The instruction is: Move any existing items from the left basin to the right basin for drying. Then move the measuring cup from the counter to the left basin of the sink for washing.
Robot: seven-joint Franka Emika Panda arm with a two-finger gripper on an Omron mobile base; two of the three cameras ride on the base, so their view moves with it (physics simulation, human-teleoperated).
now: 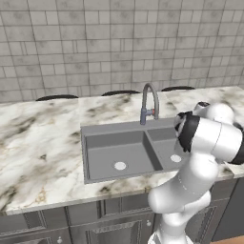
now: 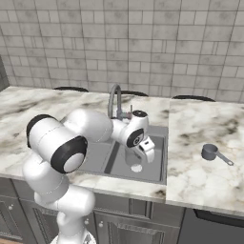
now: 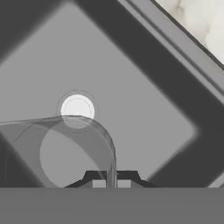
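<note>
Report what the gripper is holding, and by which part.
The gripper is shut on the rim wall of the see-through tumbler, holding it over the right basin.

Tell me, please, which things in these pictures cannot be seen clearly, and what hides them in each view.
- Left base view: the white arm covers part of the narrower right basin of the matte grey sink; what stands there is hidden.
- Right base view: the pale see-through tumbler under the gripper is faint; whether it touches the floor cannot be told.
- Hand view: the tumbler is cut off by the left edge.
- Right base view: the small dark grey measuring cup is too small for detail.
</note>
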